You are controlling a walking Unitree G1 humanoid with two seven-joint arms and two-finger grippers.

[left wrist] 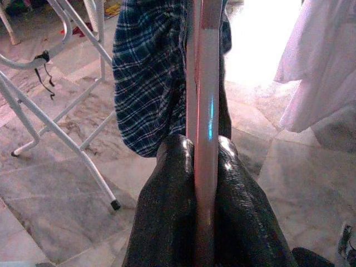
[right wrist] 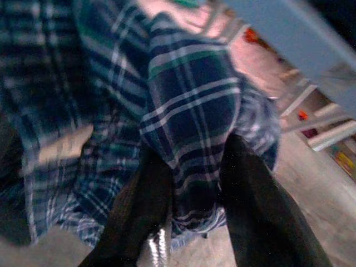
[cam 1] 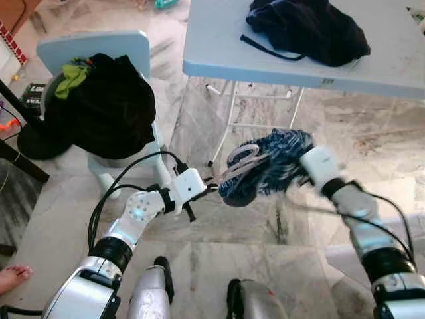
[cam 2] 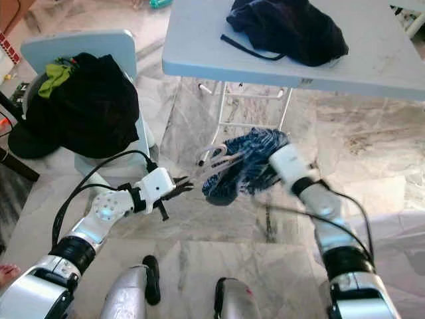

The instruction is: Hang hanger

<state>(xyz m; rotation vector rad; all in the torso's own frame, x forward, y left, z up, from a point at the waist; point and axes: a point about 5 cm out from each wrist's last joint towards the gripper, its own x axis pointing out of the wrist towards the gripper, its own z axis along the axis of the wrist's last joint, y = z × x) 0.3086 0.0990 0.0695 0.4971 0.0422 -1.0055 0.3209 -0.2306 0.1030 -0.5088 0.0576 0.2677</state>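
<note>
Left eye view: the left gripper [cam 1: 211,188] is clamped on a pale pink plastic hanger [cam 1: 240,159], held in the air over the grey marble floor [cam 1: 219,266]. A blue plaid cloth [cam 1: 269,166] hangs from the hanger, and the right gripper [cam 1: 292,174] is at the cloth's far edge. Beyond them a light blue folding tabletop [cam 1: 219,46] carries a dark navy garment [cam 1: 309,30], and its near edge overhangs white metal legs [cam 1: 232,116]. To the left, a pale blue chair [cam 1: 93,46] is piled with black clothing [cam 1: 106,109]. Open floor lies below both arms.

Left wrist view: two black fingers [left wrist: 167,211] squeeze the hanger's thin edge, with the plaid cloth just past them and a white hanging fabric [left wrist: 317,67] to one side.

Right wrist view: the black fingers [right wrist: 253,206] pinch a fold of the plaid cloth.
</note>
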